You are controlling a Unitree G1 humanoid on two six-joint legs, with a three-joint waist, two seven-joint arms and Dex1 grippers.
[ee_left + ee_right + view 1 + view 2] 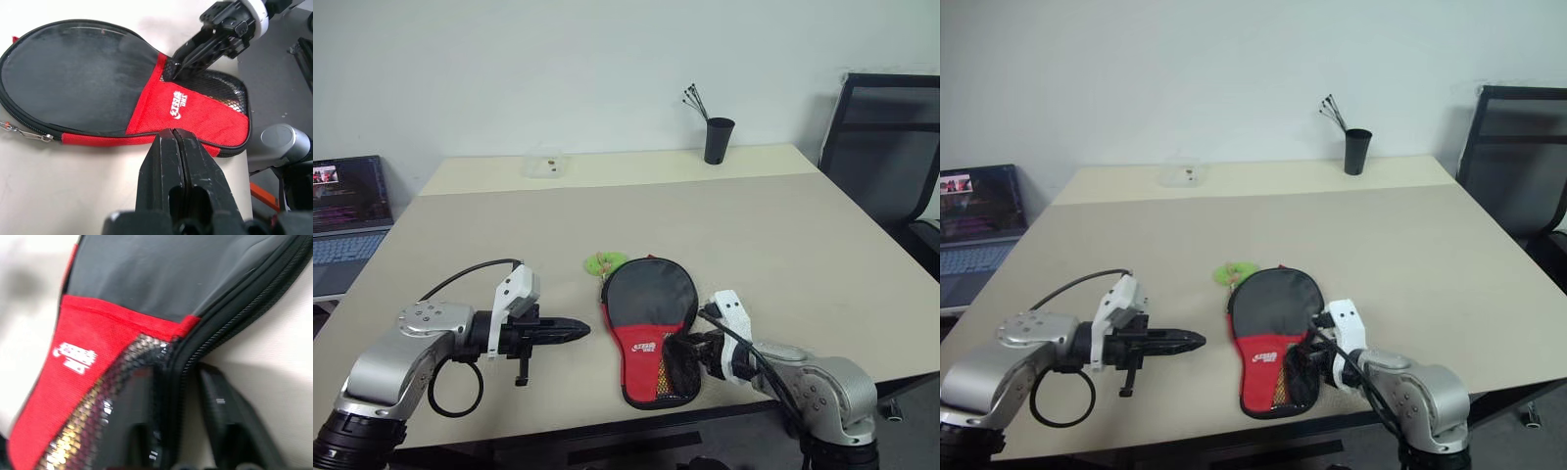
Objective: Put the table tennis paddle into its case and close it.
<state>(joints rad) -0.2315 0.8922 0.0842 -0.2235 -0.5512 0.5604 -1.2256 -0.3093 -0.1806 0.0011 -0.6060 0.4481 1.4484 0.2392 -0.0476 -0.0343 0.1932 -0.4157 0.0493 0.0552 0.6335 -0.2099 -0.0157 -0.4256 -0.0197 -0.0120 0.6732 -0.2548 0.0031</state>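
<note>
case (648,328) lies flat on the table (783,245) near its front edge, round black end away from the robot, red handle-end panel and mesh pocket toward it. zipper pull (27,133) lies on the table beside the round end. right gripper (683,354) at the mesh-pocket edge, its 2 fingers (230,416) apart with the zippered rim between them. left gripper (576,332) just beside the case's left side, not touching, fingers pressed together, holding nothing. green object (605,261) beyond the case.
</note>
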